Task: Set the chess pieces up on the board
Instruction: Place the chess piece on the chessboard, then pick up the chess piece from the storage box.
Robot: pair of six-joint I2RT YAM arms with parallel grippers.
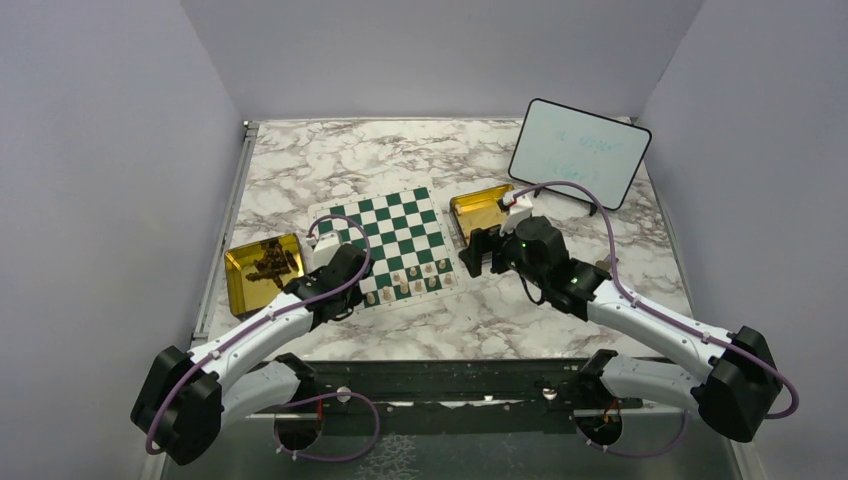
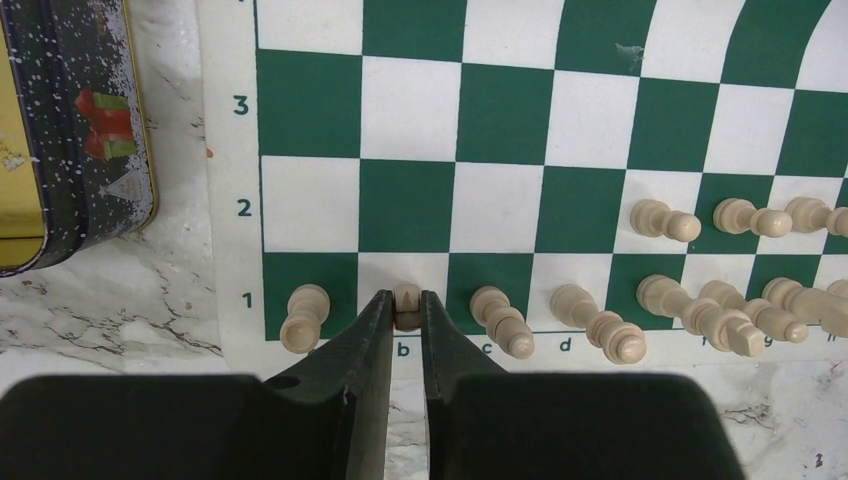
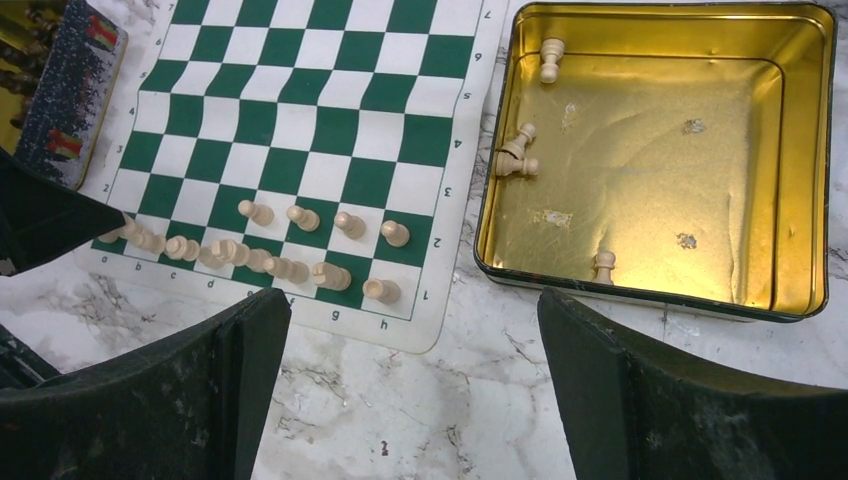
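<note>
The left claw (image 2: 405, 301) is clenched on a cream chess piece (image 2: 406, 294) standing second from the left in the near row of the board (image 2: 500, 110), while the right claw (image 3: 412, 308) hangs spread wide above the marble surface (image 3: 400, 420) near the gold tin (image 3: 806, 150).

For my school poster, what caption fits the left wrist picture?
Left hand pinches a cream chess piece on square b1 of the green-and-white board.

The left gripper (image 2: 406, 297) hid most of the chess piece (image 2: 406, 306) on b1, so its kind could not be told. Writing on the whiteboard (image 1: 578, 152) was too faint to read. The left wrist view's edge cut off the tin (image 2: 95, 120).
</note>
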